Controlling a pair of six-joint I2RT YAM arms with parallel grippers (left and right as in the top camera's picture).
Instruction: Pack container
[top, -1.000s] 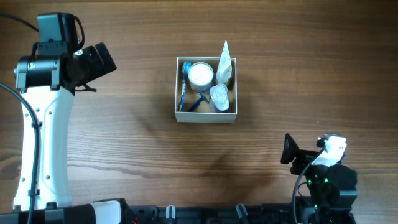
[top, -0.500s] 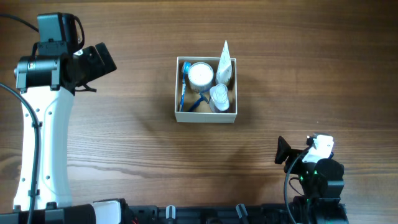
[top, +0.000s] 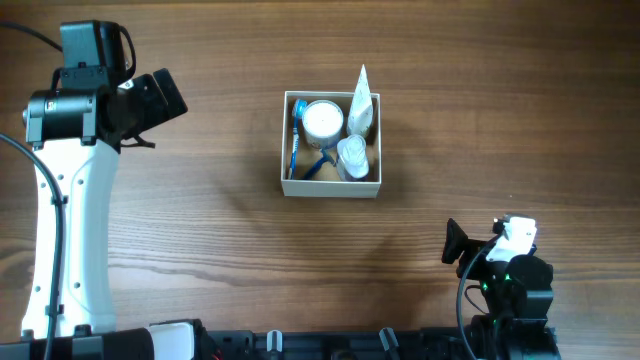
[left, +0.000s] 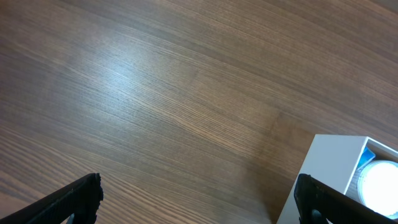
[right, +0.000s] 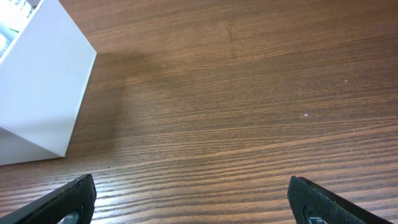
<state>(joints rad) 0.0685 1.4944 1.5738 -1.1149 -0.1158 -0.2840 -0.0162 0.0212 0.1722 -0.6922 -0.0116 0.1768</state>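
Though parked well apart from the square white-walled, tan-lined cardboard container (top: 330, 187) at the middle of the brown wooden table (top: 200, 210), both empty: left gripper (left: 198, 199) spread wide, right gripper (right: 189, 199) likewise. Inside already: round white-lidded jar (top: 323, 119), white pointed tube (top: 361, 100), blue toothbrush (top: 296, 150). Probably the closing step. Next: no grasp needed, merely retreating clear.

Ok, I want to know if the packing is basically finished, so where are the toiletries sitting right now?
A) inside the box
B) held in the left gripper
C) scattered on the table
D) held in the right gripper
A: the overhead view shows the jar, the blue toothbrush and the tube inside the container, while the left gripper and right gripper are open, empty and apart from it.
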